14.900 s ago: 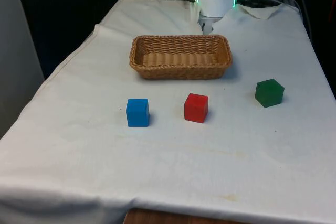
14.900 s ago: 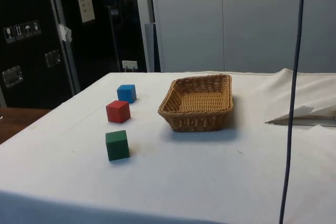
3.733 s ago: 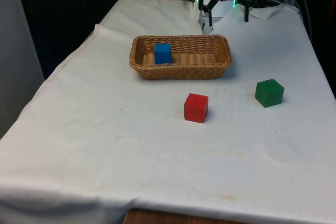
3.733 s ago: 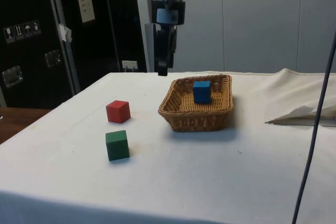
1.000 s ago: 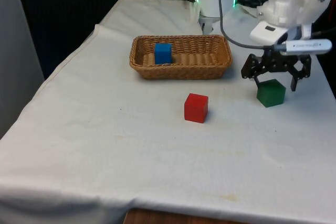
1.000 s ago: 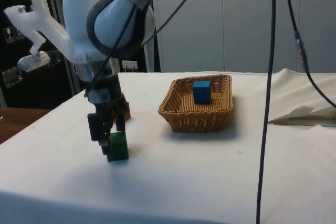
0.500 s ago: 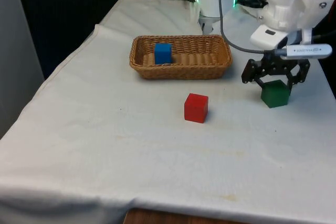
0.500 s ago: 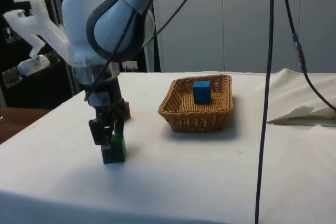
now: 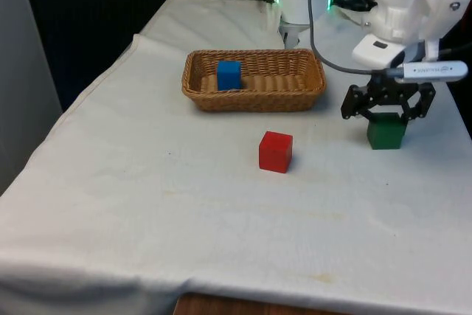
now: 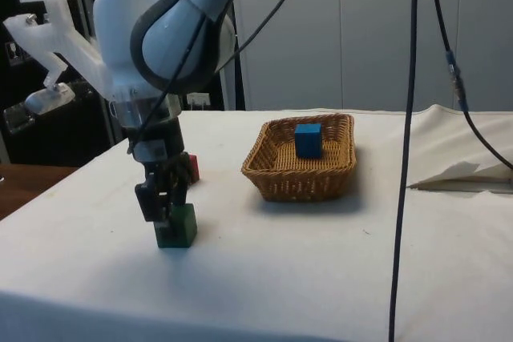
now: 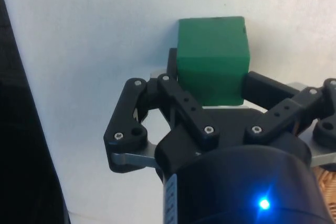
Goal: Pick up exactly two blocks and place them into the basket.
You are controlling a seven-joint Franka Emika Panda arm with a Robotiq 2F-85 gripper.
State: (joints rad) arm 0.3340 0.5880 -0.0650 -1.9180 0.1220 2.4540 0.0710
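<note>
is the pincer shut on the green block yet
Shut on it: in the wrist view the pincer has a finger pressed to each side of the green block.

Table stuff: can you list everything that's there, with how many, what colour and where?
Basket: one, brown wicker, on the table's far half.
Blue block: one, inside the basket, toward the front view's left end.
Red block: one, on the cloth in front of the basket.
Green block: one, on the cloth at the front view's right, between the tool's fingers.
Cloth: one, white, covering the table.
Arm: one, white, reaching down over the green block.
Tool: one, black, closed on the green block's sides.
</note>
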